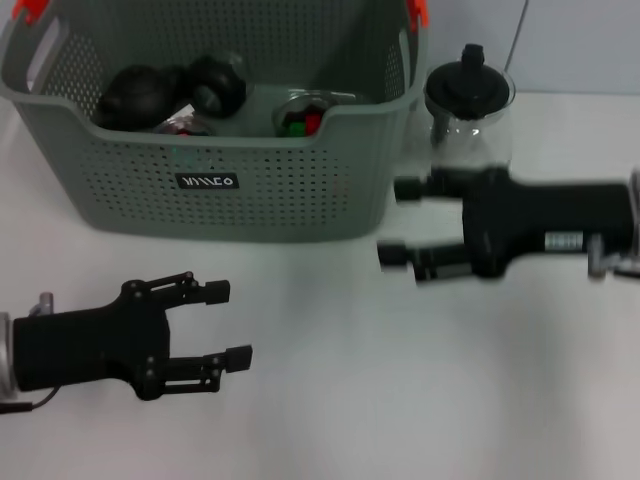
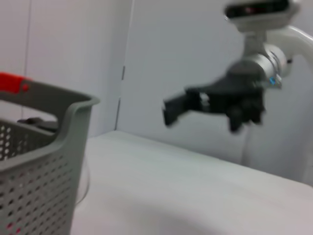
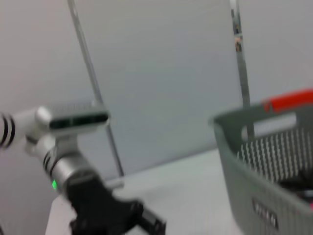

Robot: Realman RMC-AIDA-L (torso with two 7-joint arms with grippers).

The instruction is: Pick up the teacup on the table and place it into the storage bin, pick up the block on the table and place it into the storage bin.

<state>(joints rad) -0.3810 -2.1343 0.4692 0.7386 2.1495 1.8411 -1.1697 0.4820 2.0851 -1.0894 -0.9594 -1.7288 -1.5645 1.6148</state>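
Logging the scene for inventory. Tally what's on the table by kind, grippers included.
Storage bin: 1
Glass teapot: 1
Grippers: 2, left gripper and right gripper, both open and holding nothing
Total: 4
The bin's contents are too jumbled to count.

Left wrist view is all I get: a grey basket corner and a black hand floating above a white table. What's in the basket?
Observer: The head view looks into the storage bin. It holds black rounded things and what looks like a clear cup with red and green inside.
Operator: And the hand my camera rides on?
Observer: The left hand hangs open and empty over the table, in front of the bin.
Operator: Anything near the floating one?
Observer: A glass teapot with a black lid stands to the right of the bin, just behind the open right hand.
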